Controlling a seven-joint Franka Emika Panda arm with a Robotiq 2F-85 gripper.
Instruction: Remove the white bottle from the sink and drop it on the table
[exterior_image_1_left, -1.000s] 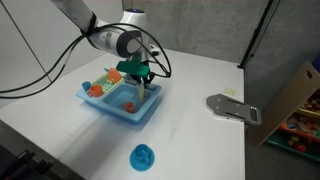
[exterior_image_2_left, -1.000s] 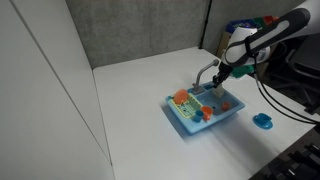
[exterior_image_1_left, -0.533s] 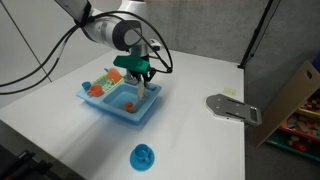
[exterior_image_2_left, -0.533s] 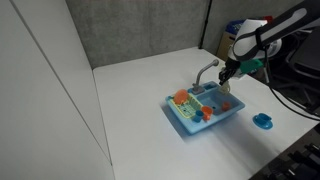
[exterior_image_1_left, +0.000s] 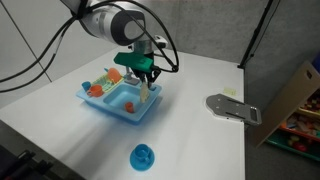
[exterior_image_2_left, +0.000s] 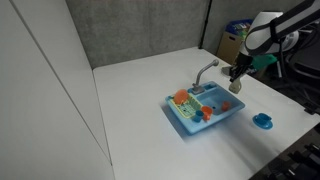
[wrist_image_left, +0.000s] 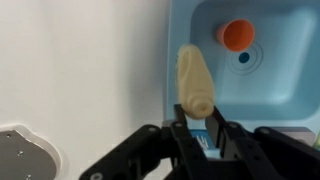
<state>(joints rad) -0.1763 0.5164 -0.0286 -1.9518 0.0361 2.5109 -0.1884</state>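
The tiny cream-white toy bottle (wrist_image_left: 194, 80) is clamped between the fingers of the pincer (wrist_image_left: 197, 125), protruding beyond their tips, over the rim of the light-blue plastic toy sink (wrist_image_left: 290, 70). Removal is judged nearly done. Carrying the bottle over the plain white worktop (wrist_image_left: 80, 70) beside the pincer and releasing it are left. One bottle, one sink, one small round blue dish (exterior_image_1_left: 143, 156) and at least two orange toy pieces (exterior_image_2_left: 181, 97) are counted.

The bottle (wrist_image_left: 195, 80) is cream with a yellowish tinge; the sink (wrist_image_left: 288, 78) light blue, its faucet (exterior_image_2_left: 207, 71) grey; the table (exterior_image_1_left: 190, 135) plain white; the gripper (wrist_image_left: 197, 128) black; a toy (wrist_image_left: 237, 33) orange; a dish (exterior_image_1_left: 143, 156) bright blue.
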